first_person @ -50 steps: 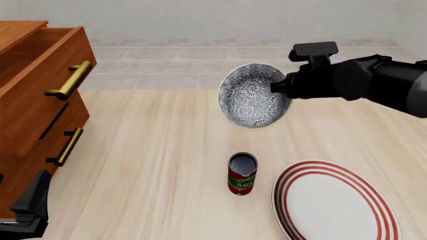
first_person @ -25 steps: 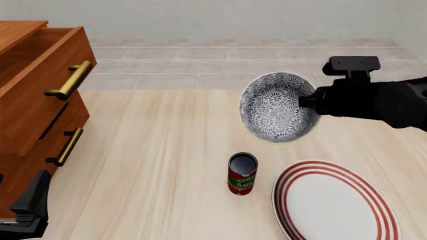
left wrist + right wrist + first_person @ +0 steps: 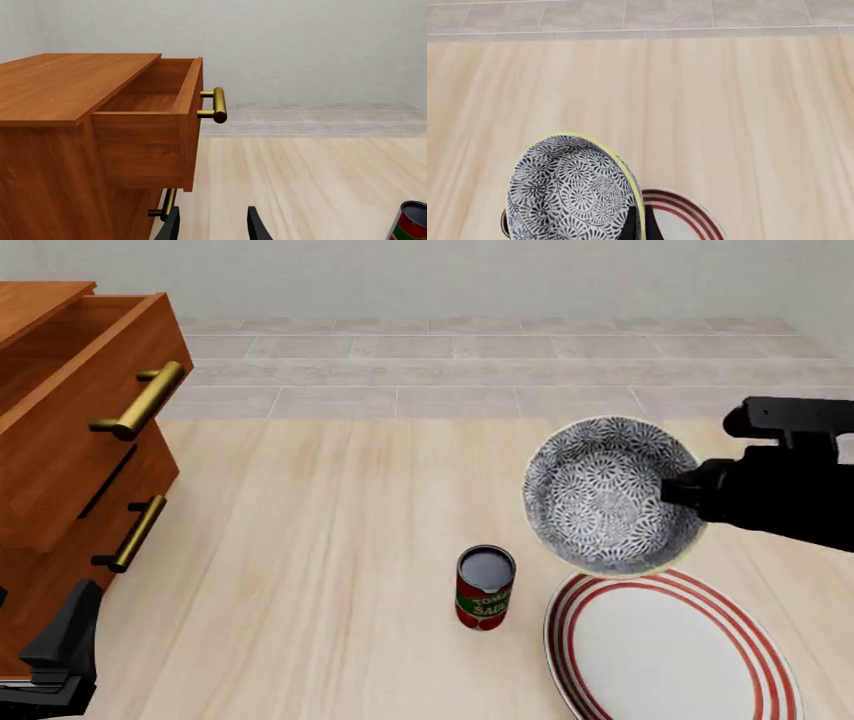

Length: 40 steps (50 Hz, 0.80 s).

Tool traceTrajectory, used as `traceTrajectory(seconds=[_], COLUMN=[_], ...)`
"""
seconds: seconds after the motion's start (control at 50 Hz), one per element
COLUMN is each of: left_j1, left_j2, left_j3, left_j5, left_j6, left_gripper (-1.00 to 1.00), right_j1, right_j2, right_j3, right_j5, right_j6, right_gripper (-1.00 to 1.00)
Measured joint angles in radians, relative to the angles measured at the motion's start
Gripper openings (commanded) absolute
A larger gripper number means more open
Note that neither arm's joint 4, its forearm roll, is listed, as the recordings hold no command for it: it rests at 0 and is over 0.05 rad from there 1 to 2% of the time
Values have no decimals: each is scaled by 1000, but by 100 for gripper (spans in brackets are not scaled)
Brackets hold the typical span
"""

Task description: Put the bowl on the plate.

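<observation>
Far left: wooden dresser (image 3: 80, 430), top drawer (image 3: 150, 125) standing open, brass handles showing. Left gripper (image 3: 212, 227) sitting low beside the dresser, well away from the work; its two fingers are standing apart with nothing between them, so it is idling spread.

Middle of the table (image 3: 307, 560): tomato sauce can (image 3: 485, 588) standing upright, just left of the plate, not touching it.

Right of centre: bowl (image 3: 607, 495) hanging in the air, tipped on its side so the patterned inside is facing the front camera. Its lower edge is overlapping the far rim of the plate (image 3: 667, 650) in the front view; probably above it rather than touching, though height is hard to judge here.

Far right: right gripper (image 3: 678, 492) pinching the bowl by its rim, one finger (image 3: 629, 226) visible inside the wall in the wrist view, the other outside it.

Handling judgement: bowl is looking like glazed ceramic, so stiff, smooth, likely slippery and breakable. A rim pinch is the only sensible hold, but it is leaving the weight hanging off one edge, so the bowl is wanting levelling before being lowered gently onto the plate's centre
</observation>
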Motion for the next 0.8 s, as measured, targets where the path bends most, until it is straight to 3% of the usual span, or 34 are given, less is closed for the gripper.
traceTrajectory(seconds=[0.5, 0.8], left_j1=[0, 0], left_j2=[0, 0], left_j3=[0, 0], left_j5=[0, 0], left_j6=[0, 0], left_gripper=[100, 100], right_j1=[-81, -119], right_j2=[-234, -438], right_j3=[149, 218], right_j5=[100, 246], right_j6=[16, 30], right_gripper=[-100, -100])
